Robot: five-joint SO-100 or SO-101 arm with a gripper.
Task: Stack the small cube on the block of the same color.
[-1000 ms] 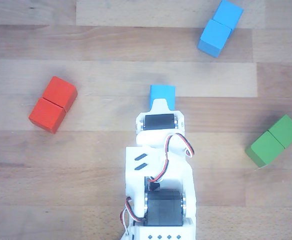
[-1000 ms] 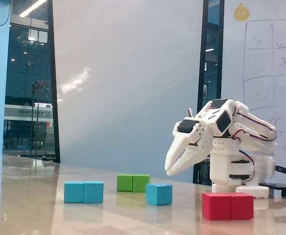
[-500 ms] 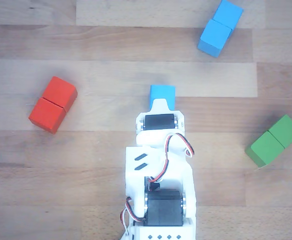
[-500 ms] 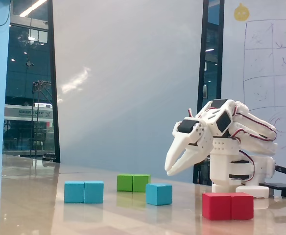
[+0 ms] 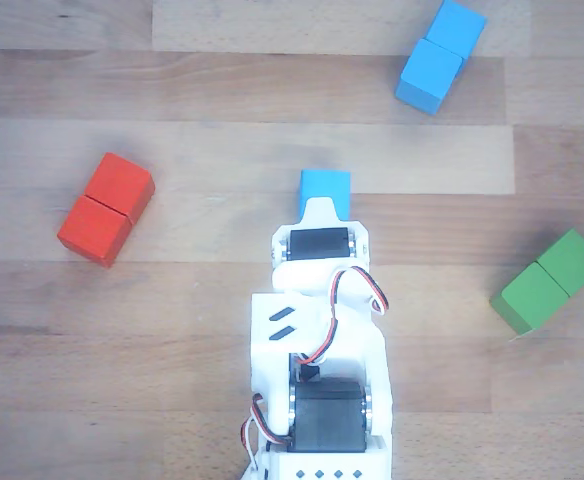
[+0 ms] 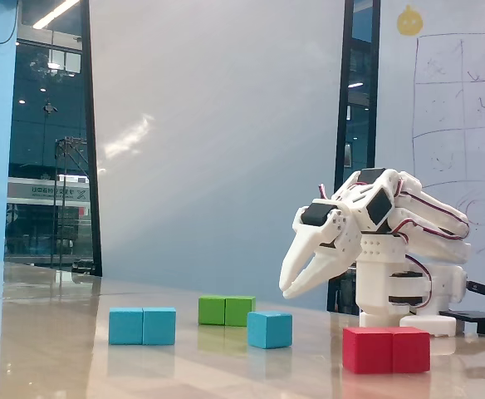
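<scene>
The small blue cube (image 5: 325, 187) lies at the middle of the wooden table, and it also shows in the fixed view (image 6: 269, 329). My white gripper (image 5: 322, 208) hangs just above its near edge, pointing down, and in the fixed view (image 6: 286, 293) its fingertips meet a little above the cube. It holds nothing. The blue oblong block (image 5: 440, 55) lies at the far right in the other view, well away from the cube. In the fixed view it (image 6: 143, 326) lies to the left of the cube.
A red oblong block (image 5: 105, 208) lies to the left and a green oblong block (image 5: 547, 282) to the right in the other view. In the fixed view the red block (image 6: 386, 349) is nearest the camera and the green block (image 6: 227, 310) lies behind the cube.
</scene>
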